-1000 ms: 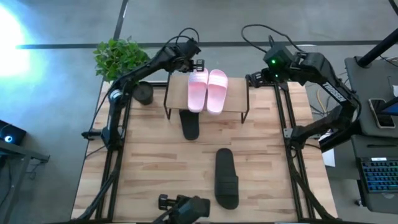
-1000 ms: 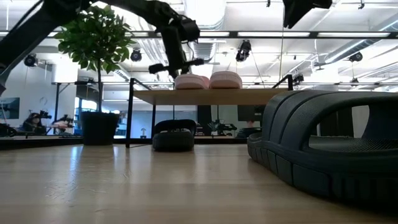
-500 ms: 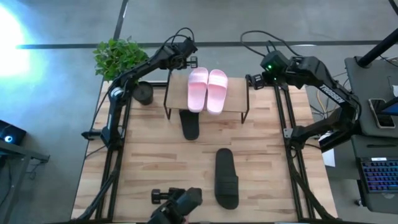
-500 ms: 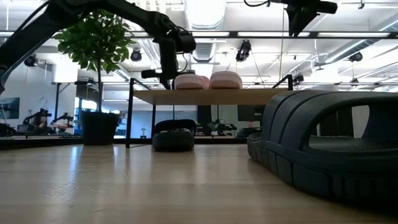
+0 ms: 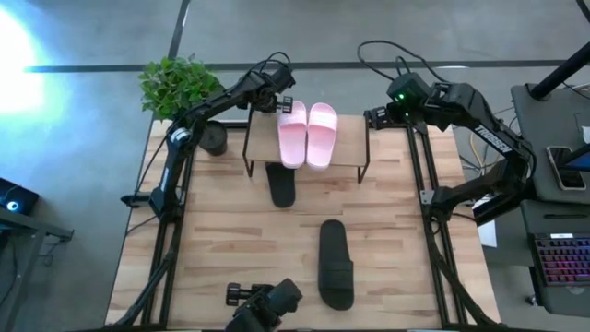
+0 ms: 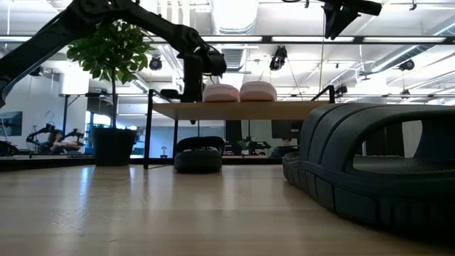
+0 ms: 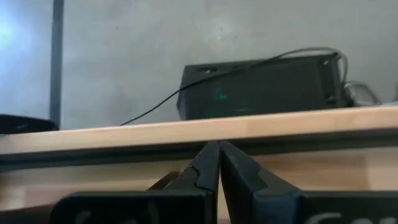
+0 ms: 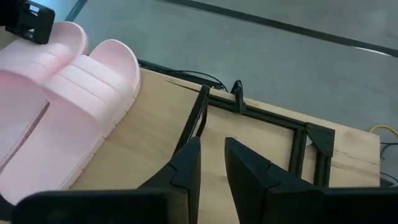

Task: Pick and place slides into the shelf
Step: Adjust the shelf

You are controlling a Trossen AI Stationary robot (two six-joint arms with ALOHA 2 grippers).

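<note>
Two light pink slides (image 5: 307,134) lie side by side on the shelf (image 5: 350,149), whose plank top shows in the low view (image 6: 234,110). The pink pair also appears in the right wrist view (image 8: 68,99). One black slide (image 5: 282,184) lies on the table under the shelf. The other black slide (image 5: 336,263) lies on the open table, large in the low view (image 6: 377,163). My left gripper (image 5: 279,103) is shut, just off the shelf's far left corner beside the left pink slide. My right gripper (image 8: 211,163) is narrowly open above the shelf's far right corner (image 5: 371,118).
A potted plant (image 5: 177,83) with a black pot (image 5: 214,136) stands at the table's far left corner. Black arm frames run along both table sides. A dark camera mount (image 5: 267,302) sits at the near edge. Bare wood lies left and right of the loose black slide.
My left gripper has drawn back from the far end of the left pink slide toward the table's left and sunk a little, ending beside the shelf's corner. The pink slides have stayed on the shelf top.
</note>
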